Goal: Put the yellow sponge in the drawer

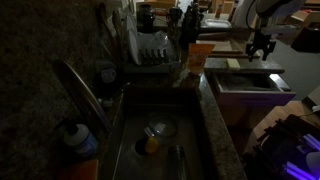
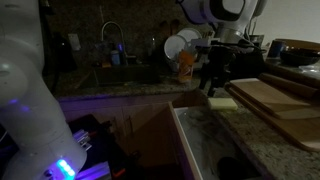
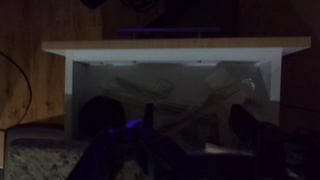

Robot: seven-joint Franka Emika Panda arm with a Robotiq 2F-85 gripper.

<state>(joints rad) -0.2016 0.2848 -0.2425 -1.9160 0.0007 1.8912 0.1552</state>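
The room is dim. In an exterior view the gripper (image 2: 216,88) hangs over the counter edge, and the yellow sponge (image 2: 222,102) lies at its six o'clock, just under the fingertips. They do not touch. In the wrist view the jaws stand wide apart with nothing between them. The drawer (image 1: 245,90) is pulled open, at seven o'clock of the gripper in that exterior view.
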